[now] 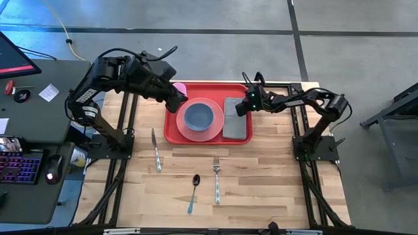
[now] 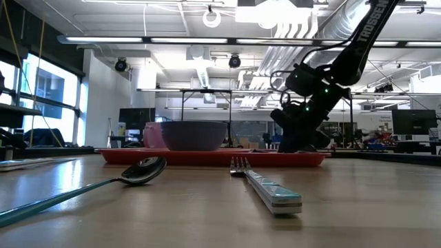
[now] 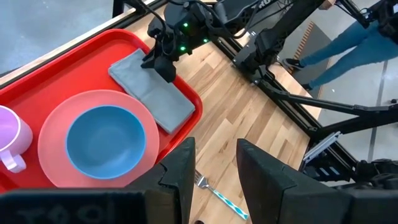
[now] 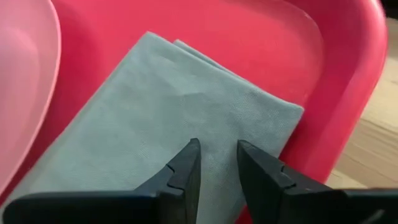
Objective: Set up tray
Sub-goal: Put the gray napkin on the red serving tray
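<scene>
The red tray [image 1: 173, 130] lies at the table's far middle. On it sit a pink plate [image 1: 189, 132] with a blue bowl [image 1: 198, 117], a folded grey napkin [image 1: 236, 127] along its right side, and a lilac cup [image 3: 9, 140] at its far left corner. My right gripper [image 4: 217, 149] reaches in from the right, slanting down, over the napkin's far end, fingers a narrow gap apart. My left gripper [image 3: 214, 152] hangs open above the plate's left side, touching nothing. A knife [image 1: 156, 150], spoon [image 1: 193, 189] and fork [image 1: 217, 179] lie on the wood near the tray. My right gripper has its fingertips [image 3: 166, 71] right at the napkin's far end [image 4: 205, 112], coming from the table's right and slanting down. I cannot tell whether they touch the cloth. The napkin lies flat on the tray.
Bare wood [image 1: 274, 170] stretches between the tray and the near edge, around the cutlery. A desk with a keyboard and mouse [image 1: 51, 171] stands left of the table. A person's legs [image 3: 348, 43] show beyond the table's right side.
</scene>
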